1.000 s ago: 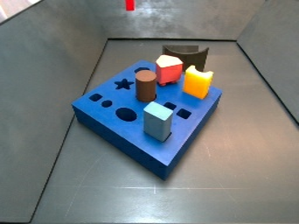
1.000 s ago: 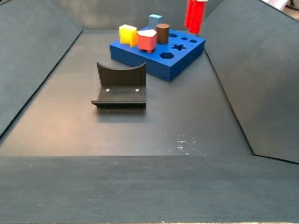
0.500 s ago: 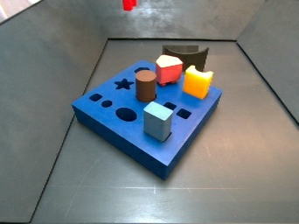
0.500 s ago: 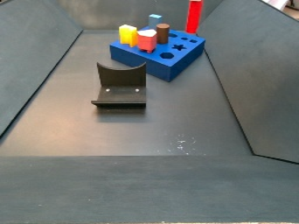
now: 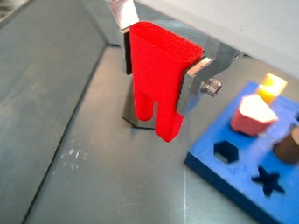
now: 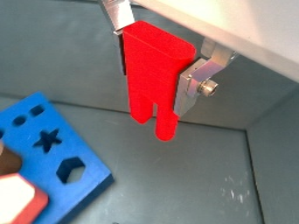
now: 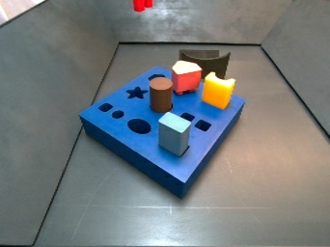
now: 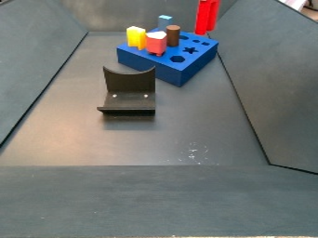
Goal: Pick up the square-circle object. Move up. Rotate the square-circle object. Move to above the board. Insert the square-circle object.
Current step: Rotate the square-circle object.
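Note:
The square-circle object (image 5: 158, 79) is a tall bright-red block with two legs at its free end. My gripper (image 5: 160, 70) is shut on its upper part, a silver finger (image 5: 197, 77) on each side, as both wrist views show (image 6: 155, 74). It hangs high in the air, legs down, beside the board (image 5: 222, 166). In the side views only its lower part shows at the upper edge of the picture (image 7: 142, 4) (image 8: 207, 14); the gripper itself is out of those views. The board (image 7: 129, 130) is a thick blue slab with star and round holes, lying on the floor.
On the board stand a brown cylinder (image 7: 160, 95), a red-and-white block (image 7: 188, 75), a yellow-orange block (image 7: 219, 91) and a light blue block (image 7: 175, 133). The dark fixture (image 8: 126, 90) stands on the floor close to the board. Sloping grey walls enclose the floor.
The red object has turned, and about as much of it shows at the upper edge of the side views. Nothing on the board has moved.

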Controlling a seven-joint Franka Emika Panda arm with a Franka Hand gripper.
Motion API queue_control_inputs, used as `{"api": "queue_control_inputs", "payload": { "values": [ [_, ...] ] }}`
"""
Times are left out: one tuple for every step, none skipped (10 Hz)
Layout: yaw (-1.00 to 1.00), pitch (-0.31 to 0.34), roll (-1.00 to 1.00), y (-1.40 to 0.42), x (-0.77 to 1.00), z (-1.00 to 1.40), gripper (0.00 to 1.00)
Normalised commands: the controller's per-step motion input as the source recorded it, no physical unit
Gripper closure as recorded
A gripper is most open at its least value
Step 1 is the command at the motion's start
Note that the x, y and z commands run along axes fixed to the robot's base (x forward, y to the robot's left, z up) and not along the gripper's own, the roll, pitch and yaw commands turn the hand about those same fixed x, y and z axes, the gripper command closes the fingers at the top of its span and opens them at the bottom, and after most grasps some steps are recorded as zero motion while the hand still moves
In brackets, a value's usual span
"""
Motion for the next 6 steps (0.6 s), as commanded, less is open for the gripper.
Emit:
{"api": "queue_control_inputs", "payload": {
  "values": [
    [-1.00,0.032,-0.02,0.00,0.00,0.00,1.00],
    [-1.00,0.034,-0.03,0.00,0.00,0.00,1.00],
    [-1.00,0.037,-0.03,0.00,0.00,0.00,1.00],
    [-1.00,0.039,-0.03,0.01,0.00,0.00,1.00],
    [-1.00,0.045,-0.04,0.01,0.00,0.00,1.00],
    [-1.00,0.049,-0.04,0.01,0.00,0.00,1.00]
  ]
}}
